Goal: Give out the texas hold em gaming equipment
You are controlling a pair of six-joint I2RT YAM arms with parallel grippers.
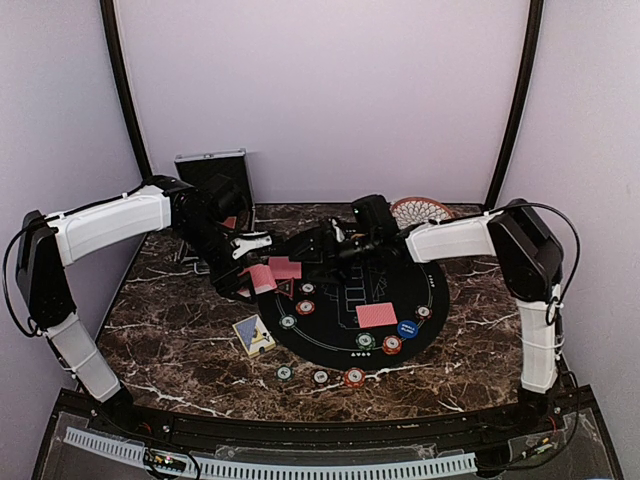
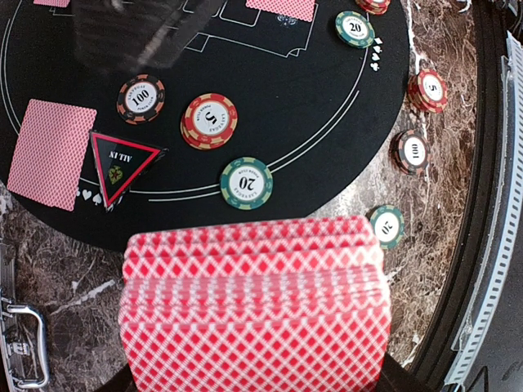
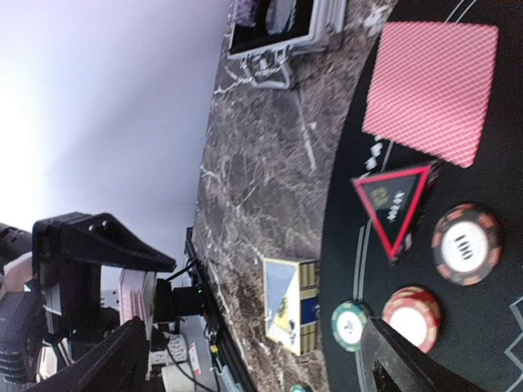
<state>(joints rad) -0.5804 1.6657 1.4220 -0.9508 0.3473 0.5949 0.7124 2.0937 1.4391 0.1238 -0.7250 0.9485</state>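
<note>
My left gripper (image 1: 250, 277) is shut on a fanned deck of red-backed cards (image 2: 253, 302), which hides its fingers, at the left rim of the round black mat (image 1: 335, 335). Single cards (image 1: 285, 268) (image 1: 376, 315) lie face down on the mat. The red-edged black triangle marker (image 2: 118, 163) lies beside a card (image 2: 51, 153). An orange chip (image 2: 140, 98), a red chip (image 2: 209, 121) and a green chip (image 2: 246, 183) sit nearby. My right gripper (image 1: 335, 248) is open and empty above the mat's far side; in its wrist view (image 3: 253, 367) the marker (image 3: 392, 200) lies below.
Three chips (image 1: 320, 377) lie on the marble in front of the mat, and others lie near its right rim (image 1: 408, 328). A blue and yellow card box (image 1: 254, 335) lies left of the mat. The silver case (image 1: 212, 175) stands open at the back left, and the woven dish (image 1: 420, 212) sits at the back right.
</note>
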